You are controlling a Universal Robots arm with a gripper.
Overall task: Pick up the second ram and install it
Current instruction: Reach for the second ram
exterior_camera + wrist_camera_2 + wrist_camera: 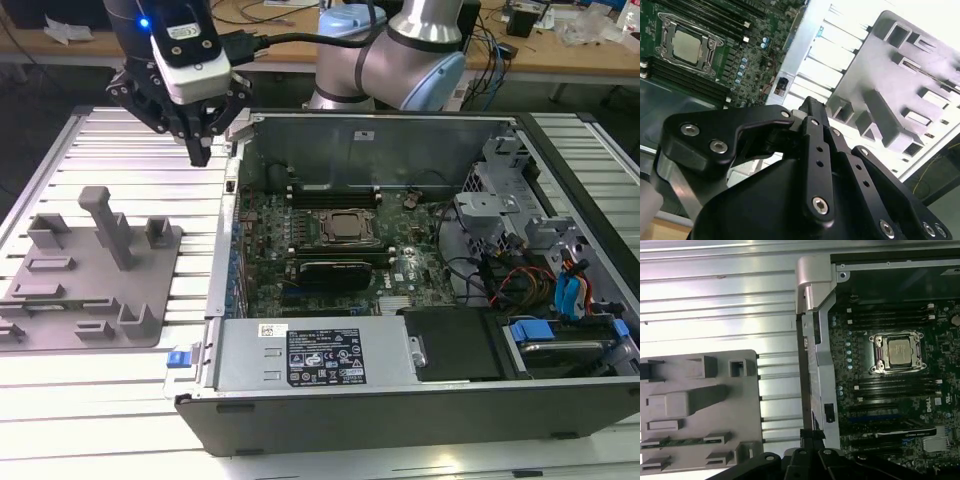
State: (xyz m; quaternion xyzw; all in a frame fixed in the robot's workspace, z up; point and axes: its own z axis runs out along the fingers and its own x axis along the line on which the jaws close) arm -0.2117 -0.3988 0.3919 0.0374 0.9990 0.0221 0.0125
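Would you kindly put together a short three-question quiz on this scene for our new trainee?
1. True or false: the second ram lies in the grey holder tray.
2. In the exterior view, the gripper hangs: A over the CPU socket; B by the computer case, at its tray-side wall; C over the blue drive caddies.
3. Short answer: what colour is the second ram's board?
Key: 1 true; 2 B; 3 green.
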